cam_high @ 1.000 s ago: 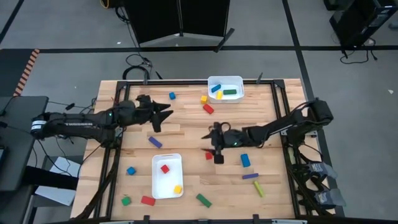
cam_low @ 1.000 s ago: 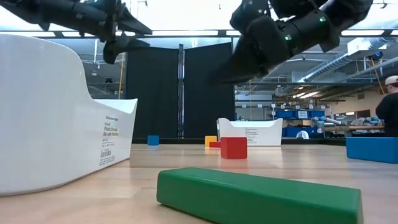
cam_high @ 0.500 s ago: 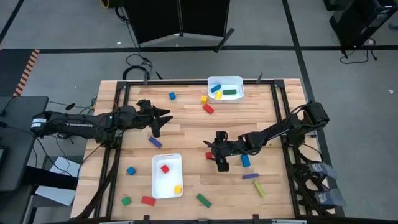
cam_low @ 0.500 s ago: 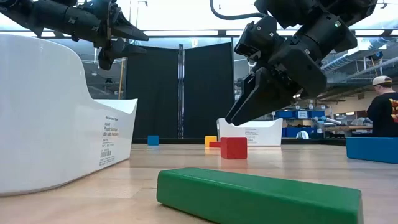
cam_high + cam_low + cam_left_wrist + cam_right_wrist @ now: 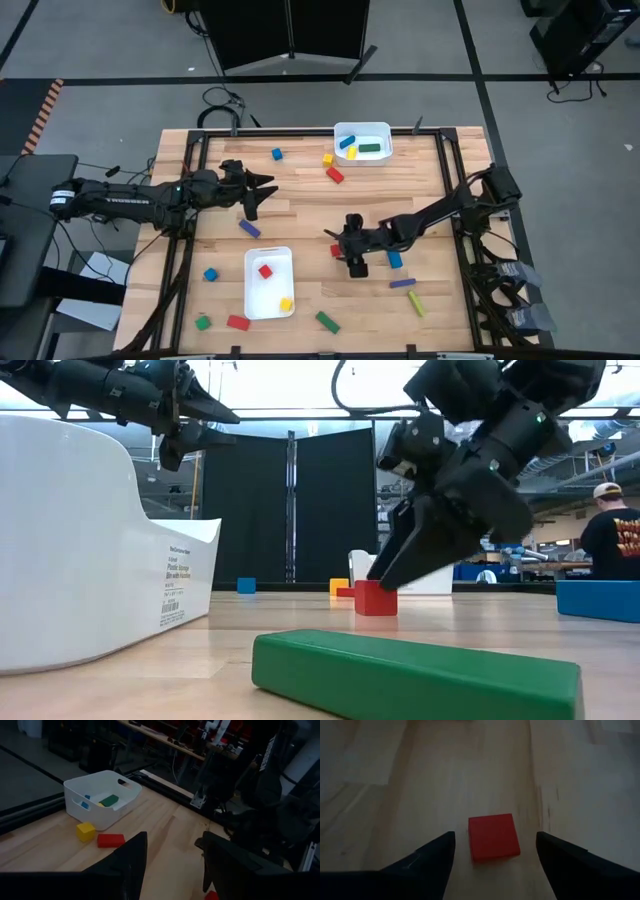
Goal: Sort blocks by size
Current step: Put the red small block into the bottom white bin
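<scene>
Coloured blocks lie scattered on the wooden table. A small red cube (image 5: pixel 493 836) rests flat on the table near its middle and also shows in the high view (image 5: pixel 337 250) and the low view (image 5: pixel 376 600). My right gripper (image 5: pixel 495 837) is open and slants down over this cube, one finger on each side with a gap to both; it also shows in the high view (image 5: pixel 347 248). My left gripper (image 5: pixel 262 190) is open and empty, held above the table's left half, and also shows in its own wrist view (image 5: pixel 175 840).
A white tray (image 5: pixel 250 300) near the front holds a red and a yellow cube. A second white tray (image 5: pixel 382 130) at the far edge holds blue, yellow and green blocks. A blue block (image 5: pixel 394 258), a purple bar (image 5: pixel 403 283) and a green bar (image 5: pixel 415 675) lie nearby. A person (image 5: pixel 612 530) stands beyond the table.
My right gripper has gone toward the table's near edge and down, still open, until its fingers stand around the red cube. The cube has stayed where it was.
</scene>
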You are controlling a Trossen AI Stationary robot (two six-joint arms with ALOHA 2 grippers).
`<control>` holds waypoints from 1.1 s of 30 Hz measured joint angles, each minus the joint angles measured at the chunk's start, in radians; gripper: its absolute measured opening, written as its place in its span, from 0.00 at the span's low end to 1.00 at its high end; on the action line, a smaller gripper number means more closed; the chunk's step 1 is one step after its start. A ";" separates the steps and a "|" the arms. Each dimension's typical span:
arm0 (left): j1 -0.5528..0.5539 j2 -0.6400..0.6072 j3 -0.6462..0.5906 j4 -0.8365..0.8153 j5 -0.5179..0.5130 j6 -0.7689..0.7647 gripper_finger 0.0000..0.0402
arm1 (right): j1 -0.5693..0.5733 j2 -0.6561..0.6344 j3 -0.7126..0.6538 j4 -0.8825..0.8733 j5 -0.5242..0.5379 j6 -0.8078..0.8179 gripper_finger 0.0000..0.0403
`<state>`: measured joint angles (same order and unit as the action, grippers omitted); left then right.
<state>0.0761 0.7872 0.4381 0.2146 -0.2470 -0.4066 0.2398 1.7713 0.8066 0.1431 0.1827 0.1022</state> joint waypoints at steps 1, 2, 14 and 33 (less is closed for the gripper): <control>0.000 0.000 0.000 -0.001 0.000 0.002 0.49 | 0.000 0.010 0.000 0.009 0.002 0.000 0.73; 0.000 0.000 0.000 -0.001 0.000 0.002 0.49 | 0.000 0.017 0.000 0.017 0.003 0.000 0.74; 0.000 0.000 0.000 -0.002 0.000 0.006 0.49 | 0.003 0.092 0.000 0.113 -0.005 0.008 0.62; 0.000 0.000 0.000 -0.003 0.000 0.009 0.49 | 0.005 0.093 0.172 0.312 -0.023 -0.041 0.36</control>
<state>0.0761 0.7872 0.4381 0.2112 -0.2474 -0.3977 0.2449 1.8645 0.9782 0.4554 0.1596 0.0610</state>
